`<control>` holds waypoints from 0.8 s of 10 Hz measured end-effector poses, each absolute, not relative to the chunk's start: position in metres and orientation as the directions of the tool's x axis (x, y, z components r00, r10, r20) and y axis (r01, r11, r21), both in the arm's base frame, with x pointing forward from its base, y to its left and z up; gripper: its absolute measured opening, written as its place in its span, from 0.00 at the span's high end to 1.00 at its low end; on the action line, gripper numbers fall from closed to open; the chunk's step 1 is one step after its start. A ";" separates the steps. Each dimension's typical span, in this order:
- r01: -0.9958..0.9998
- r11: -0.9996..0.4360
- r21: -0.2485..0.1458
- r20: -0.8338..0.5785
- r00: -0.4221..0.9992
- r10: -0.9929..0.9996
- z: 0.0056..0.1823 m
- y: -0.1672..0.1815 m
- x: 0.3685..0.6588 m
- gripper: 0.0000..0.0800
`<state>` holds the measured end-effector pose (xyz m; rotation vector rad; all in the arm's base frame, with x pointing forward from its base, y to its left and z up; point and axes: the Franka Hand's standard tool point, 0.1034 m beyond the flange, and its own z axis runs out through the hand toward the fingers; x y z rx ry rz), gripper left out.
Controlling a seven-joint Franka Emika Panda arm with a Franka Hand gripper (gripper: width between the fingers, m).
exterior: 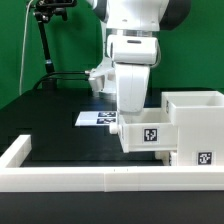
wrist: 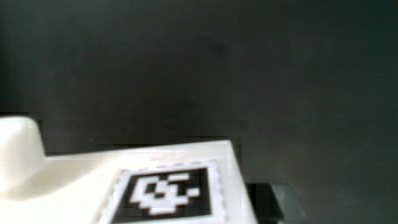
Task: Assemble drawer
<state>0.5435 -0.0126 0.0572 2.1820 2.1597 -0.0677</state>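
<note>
Evidently, the white rigid plastic drawer box (exterior: 148,131) near the black surface's (exterior: 60,115) front edge is best gripped by a wall; the hand's state cannot be told.

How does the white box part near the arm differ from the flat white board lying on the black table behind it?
The white drawer box stands tall, with walls and an open top; the flat white marker board lies thin on the black table. The box sits at the exterior view's right, near the front; the board lies farther back, partly hidden by the arm. Both are white and carry black marker tags.
</note>
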 end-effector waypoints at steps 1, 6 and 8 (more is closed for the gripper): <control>1.000 -0.009 0.019 -0.081 0.010 0.997 0.057 -0.010 0.545 0.91; 0.996 -0.091 0.013 -0.080 0.092 0.993 0.053 0.000 0.541 0.91; 0.991 -0.135 0.020 -0.076 0.136 0.988 0.052 0.008 0.540 0.91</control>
